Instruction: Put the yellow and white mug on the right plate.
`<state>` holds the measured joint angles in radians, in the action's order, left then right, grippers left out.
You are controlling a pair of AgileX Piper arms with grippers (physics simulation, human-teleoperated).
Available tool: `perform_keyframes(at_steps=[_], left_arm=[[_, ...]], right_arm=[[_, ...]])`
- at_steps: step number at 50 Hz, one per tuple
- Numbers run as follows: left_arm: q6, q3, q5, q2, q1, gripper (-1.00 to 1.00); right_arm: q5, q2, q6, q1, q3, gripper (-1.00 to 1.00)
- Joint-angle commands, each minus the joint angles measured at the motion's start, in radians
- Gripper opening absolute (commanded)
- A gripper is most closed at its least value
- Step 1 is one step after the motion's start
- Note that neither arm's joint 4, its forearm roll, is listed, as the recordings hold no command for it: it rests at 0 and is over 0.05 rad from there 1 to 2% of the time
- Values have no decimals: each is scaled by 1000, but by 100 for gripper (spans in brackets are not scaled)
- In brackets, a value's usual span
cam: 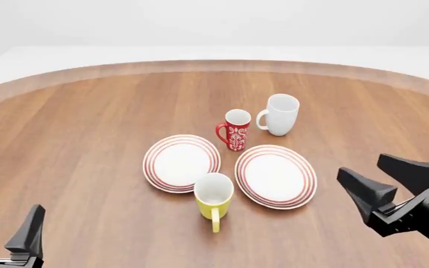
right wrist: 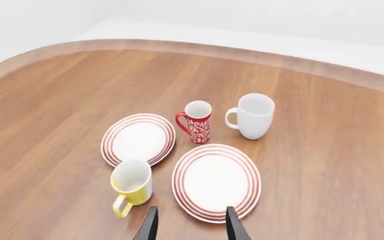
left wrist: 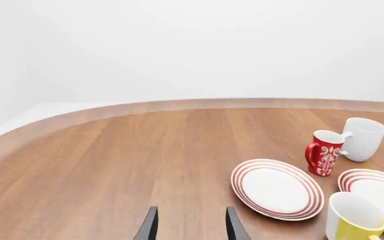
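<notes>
Your round wooden table [cam: 87, 145] fills the front view, its paler rim curving across at twelve o'clock against a plain white backdrop. Near the table's centre you have the left plate [cam: 181, 163], white with thin red rings, lying flat. At about one o'clock from that plate stands the red white-patterned mug [cam: 236, 130], upright, its handle turned toward nine o'clock, just beside the plate's rim but apart from it. At two o'clock from the red mug stands the all-white mug [cam: 281, 114], upright, handle also toward nine o'clock, close to the red mug without touching it.
</notes>
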<state>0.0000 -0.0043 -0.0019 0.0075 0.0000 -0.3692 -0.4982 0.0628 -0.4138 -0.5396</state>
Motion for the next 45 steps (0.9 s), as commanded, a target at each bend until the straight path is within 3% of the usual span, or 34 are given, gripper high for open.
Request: perform_keyframes(at_steps=[1, 5, 11, 27, 45], left_arm=[[0, 0, 0, 0, 0, 100], [0, 0, 0, 0, 0, 100], [0, 0, 0, 0, 0, 100], [0, 0, 0, 0, 0, 100], [0, 0, 0, 0, 0, 100]], right_arm=[[-56, -79, 62, -124, -79, 100], [-67, -111, 77, -171, -103, 100], [-73, -141, 32, -216, -142, 100], [-72, -154, 32, -223, -155, 100], [-49, -235, 112, -245, -181, 100]])
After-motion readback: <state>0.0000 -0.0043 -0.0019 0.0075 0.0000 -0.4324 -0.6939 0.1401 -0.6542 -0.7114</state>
